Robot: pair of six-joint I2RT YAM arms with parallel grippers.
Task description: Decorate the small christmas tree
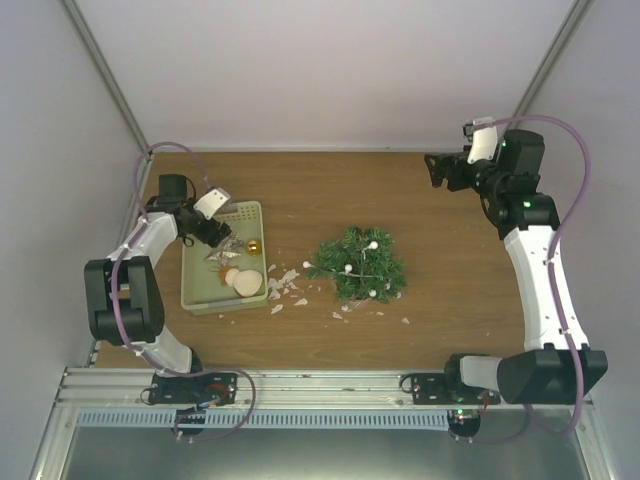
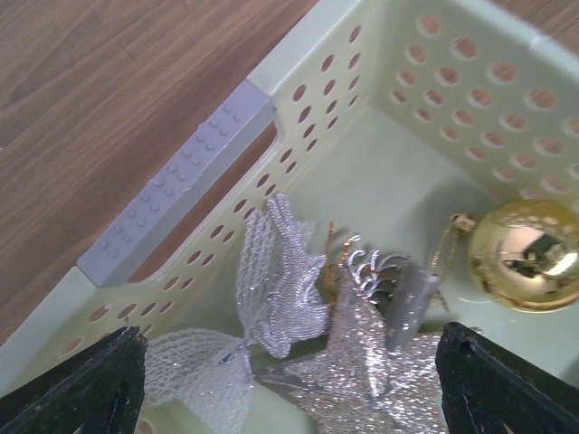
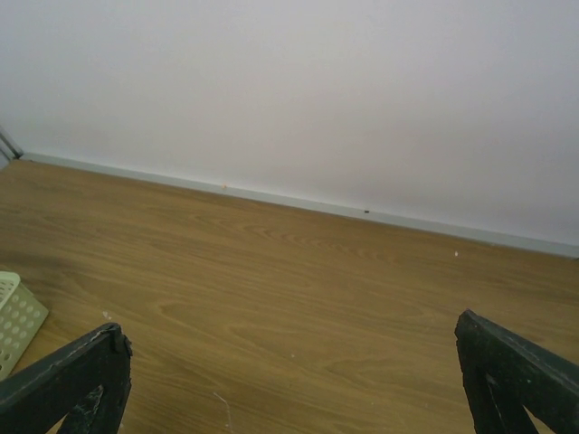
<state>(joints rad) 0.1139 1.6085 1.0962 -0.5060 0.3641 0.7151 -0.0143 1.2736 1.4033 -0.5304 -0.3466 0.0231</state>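
Observation:
The small christmas tree [image 1: 358,265] sits mid-table, dark green, with a few small white balls [image 1: 372,244] on its branches. My left gripper [image 1: 216,234] [image 2: 289,333] hangs open inside the pale green tray [image 1: 200,290]. Its black fingers [image 2: 99,380] stand wide on either side of a silver glitter star [image 2: 362,375], not touching it. A silver mesh bow [image 2: 194,371] lies by the left finger. A gold ball [image 2: 525,256] [image 1: 253,246] rests just to the right. My right gripper [image 1: 440,170] [image 3: 289,327] is open over bare wood at the far right, holding nothing.
The tray's perforated wall [image 2: 317,99] and grey handle [image 2: 176,185] rise close to the left gripper. A cream round ornament [image 1: 247,281] lies at the tray's near corner. White scraps [image 1: 287,285] are scattered between tray and tree. The back wall [image 3: 289,90] faces the right gripper.

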